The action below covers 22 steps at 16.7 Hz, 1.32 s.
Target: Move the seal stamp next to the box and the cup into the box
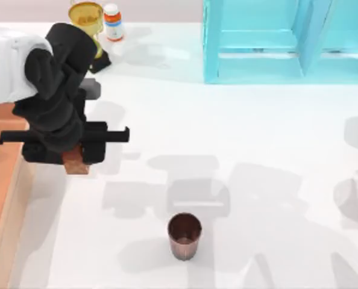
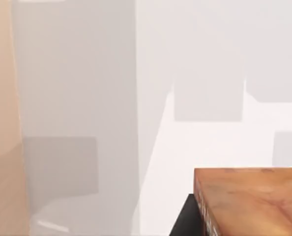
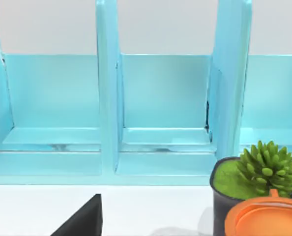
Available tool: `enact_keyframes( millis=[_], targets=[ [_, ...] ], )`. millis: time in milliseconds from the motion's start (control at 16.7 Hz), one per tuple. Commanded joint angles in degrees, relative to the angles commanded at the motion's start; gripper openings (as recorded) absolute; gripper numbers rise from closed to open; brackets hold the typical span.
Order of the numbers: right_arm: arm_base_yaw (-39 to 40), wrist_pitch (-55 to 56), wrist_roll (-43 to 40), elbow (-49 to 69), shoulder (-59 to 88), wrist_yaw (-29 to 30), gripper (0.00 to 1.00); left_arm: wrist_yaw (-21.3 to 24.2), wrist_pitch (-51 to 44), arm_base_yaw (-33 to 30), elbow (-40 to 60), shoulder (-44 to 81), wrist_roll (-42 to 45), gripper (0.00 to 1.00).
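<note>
Two arms belong to this rig, and the left one is at work over the left part of the white bench (image 1: pixel 239 150). Its black pincer (image 1: pixel 75 158) hangs just beside the box (image 1: pixel 4 180), closed on the seal stamp (image 1: pixel 75 161), whose reddish-brown lower end pokes out beneath the dark fingers. From above, the stamp looks to stand upright with its long axis roughly vertical, and I cannot tell whether its bottom touches the bench. In the left wrist view the seal stamp (image 2: pixel 249 201) shows a flat rectangular face, glossy, mottled orange-brown with a wood-like grain and a faint speckled edge, with a black finger (image 2: pixel 185 221) against one side.

The box lies along the top view's left edge: a shallow tray with a pale wooden wall and a flat orange-brown inside. Its light wall (image 2: pixel 3 123) also shows in the left wrist view.

The cup (image 1: pixel 184 236) stands upright near the front middle of the bench, well apart from the box and the stamp, its mouth facing up. It is a small tapered tumbler, coppery and shiny outside, dark inside.

At the back left stand a gold trophy goblet (image 1: pixel 87 18) on a black base and a white pill bottle (image 1: pixel 113 22) with an orange band. A cyan shelf unit (image 1: pixel 275 42) with upright dividers fills the back right. The right wrist view faces that shelf unit (image 3: pixel 160 98), with a spiky green potted plant (image 3: pixel 264 169) in a dark pot and an orange round lid (image 3: pixel 269 219) just beside it. The right arm's pincer state I cannot tell.
</note>
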Motion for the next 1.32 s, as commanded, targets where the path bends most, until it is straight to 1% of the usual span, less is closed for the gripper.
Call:
enact_keyframes(
  millis=[600, 660, 1200, 1320],
  targets=[
    [0.0, 0.0, 0.0, 0.0, 0.0, 0.0, 1.0, 0.0, 0.0, 0.0, 0.0, 0.0, 0.0, 0.98],
    [0.0, 0.0, 0.0, 0.0, 0.0, 0.0, 1.0, 0.0, 0.0, 0.0, 0.0, 0.0, 0.0, 1.0],
    [0.0, 0.0, 0.0, 0.0, 0.0, 0.0, 1.0, 0.0, -0.08, -0.13, 0.08, 0.01, -0.01, 1.0],
    [0.0, 0.0, 0.0, 0.0, 0.0, 0.0, 1.0, -0.01, -1.56, -0.22, 1.48, 0.19, -0.1, 1.0]
  ],
)
